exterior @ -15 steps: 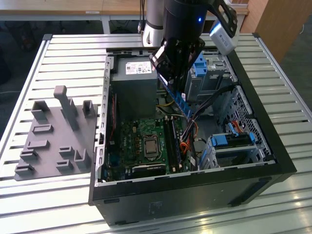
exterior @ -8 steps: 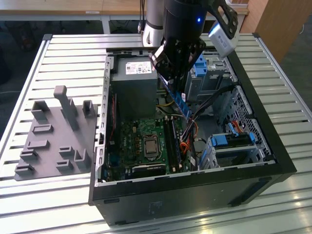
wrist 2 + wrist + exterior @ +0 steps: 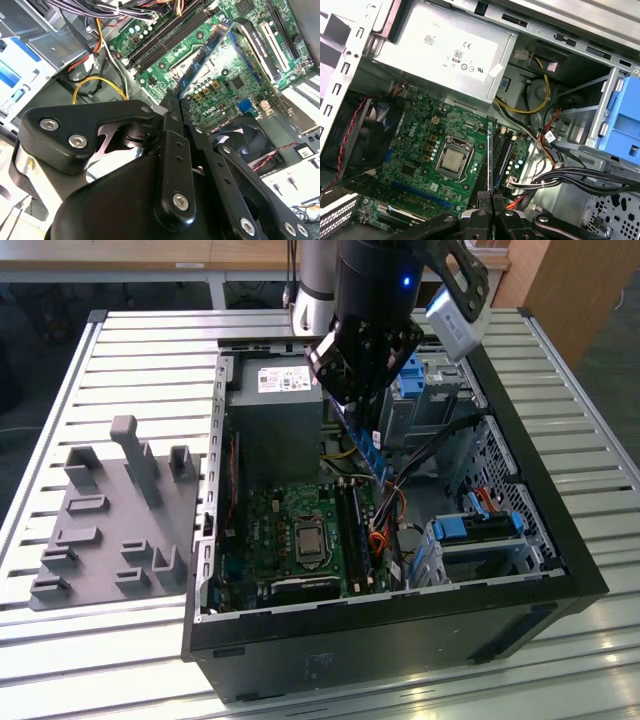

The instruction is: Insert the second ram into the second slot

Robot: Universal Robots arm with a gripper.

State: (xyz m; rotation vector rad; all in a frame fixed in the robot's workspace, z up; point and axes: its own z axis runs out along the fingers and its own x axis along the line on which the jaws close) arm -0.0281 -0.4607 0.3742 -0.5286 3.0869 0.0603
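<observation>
Ram (image 3: 366,445) is clamped between your fingers (image 3: 173,145), gripped at its upper end. It hangs tilted inside the case (image 3: 400,650), above the board (image 3: 415,150), near the slots (image 3: 357,530) and not yet seated. I judge this to be the approach, which calls for squaring the ram's lower edge along its slot.
</observation>
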